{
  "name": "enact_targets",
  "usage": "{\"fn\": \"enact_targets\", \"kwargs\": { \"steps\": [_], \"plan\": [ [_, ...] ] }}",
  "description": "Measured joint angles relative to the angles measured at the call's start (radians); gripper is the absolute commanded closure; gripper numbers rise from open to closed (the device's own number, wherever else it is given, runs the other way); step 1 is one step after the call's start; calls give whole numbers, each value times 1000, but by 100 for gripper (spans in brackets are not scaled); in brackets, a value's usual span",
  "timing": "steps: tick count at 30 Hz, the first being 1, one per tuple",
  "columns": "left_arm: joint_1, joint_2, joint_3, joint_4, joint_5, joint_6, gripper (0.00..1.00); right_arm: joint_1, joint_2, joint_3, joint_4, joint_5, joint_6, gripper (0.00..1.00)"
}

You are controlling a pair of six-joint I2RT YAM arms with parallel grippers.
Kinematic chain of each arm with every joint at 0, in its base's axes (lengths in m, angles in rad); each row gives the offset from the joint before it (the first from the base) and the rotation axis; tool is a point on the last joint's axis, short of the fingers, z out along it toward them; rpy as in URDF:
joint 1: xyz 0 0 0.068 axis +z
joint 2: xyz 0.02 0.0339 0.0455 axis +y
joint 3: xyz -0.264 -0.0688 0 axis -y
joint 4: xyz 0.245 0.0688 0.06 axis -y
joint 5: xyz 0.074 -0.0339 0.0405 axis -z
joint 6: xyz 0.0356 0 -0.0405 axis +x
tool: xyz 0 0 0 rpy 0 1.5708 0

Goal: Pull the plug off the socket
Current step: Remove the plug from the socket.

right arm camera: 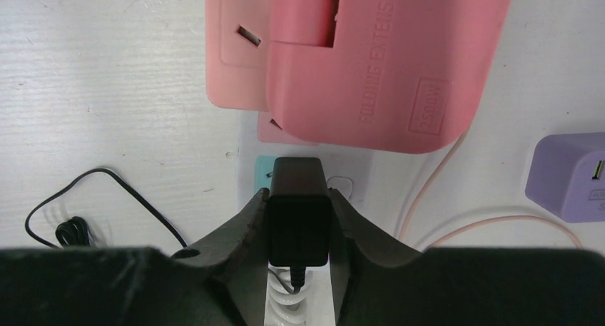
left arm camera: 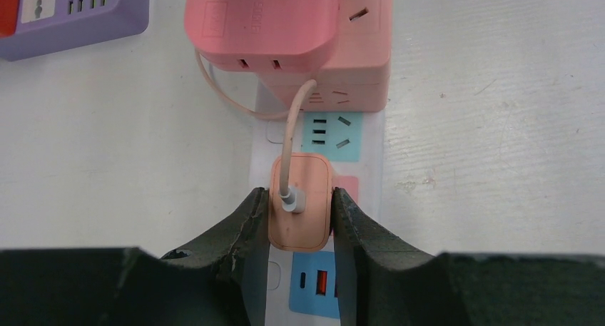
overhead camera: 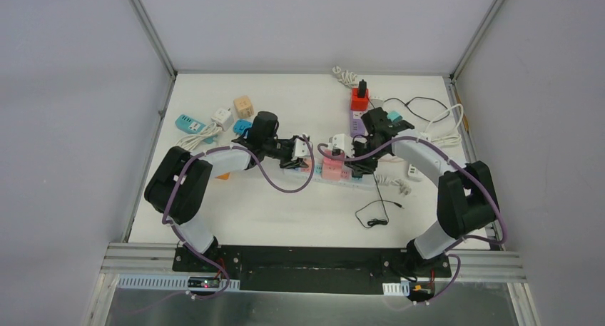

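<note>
Fingers of left tool (left arm camera: 300, 205) closed on peach rounded plug (left arm camera: 310, 183) in white power strip (left arm camera: 267, 133); right tool (right arm camera: 298, 205) closed on black rectangular plug (right arm camera: 298, 219); pink folding extension block (left arm camera: 285, 26) at 12 o'clock.

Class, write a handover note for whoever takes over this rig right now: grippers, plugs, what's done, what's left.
Left gripper: shut on the peach plug.
Right gripper: shut on the black plug.
Both plugs look seated in the white power strip, either side of the pink folding socket.
Done: both grips.
Left: pull the plug out.
</note>
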Motion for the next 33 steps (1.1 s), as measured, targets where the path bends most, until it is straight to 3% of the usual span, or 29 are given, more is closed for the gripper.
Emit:
{"fn": "enact_targets", "kwargs": {
  "steps": [6, 16, 27, 33],
  "plan": [
    [0, 0, 4, -11, 0, 5, 99, 14, -3, 2, -2, 38, 16, 100],
    [-14, 5, 7, -14, 4, 19, 99, -99, -3, -28, -20, -135, -120, 100],
    [-10, 6, 12, -21, 6, 24, 100, 8, -13, -10, -11, 19, -3, 100],
    [-11, 6, 15, -31, 6, 24, 100, -55, -11, -19, -20, -61, -52, 100]
  ]
}}
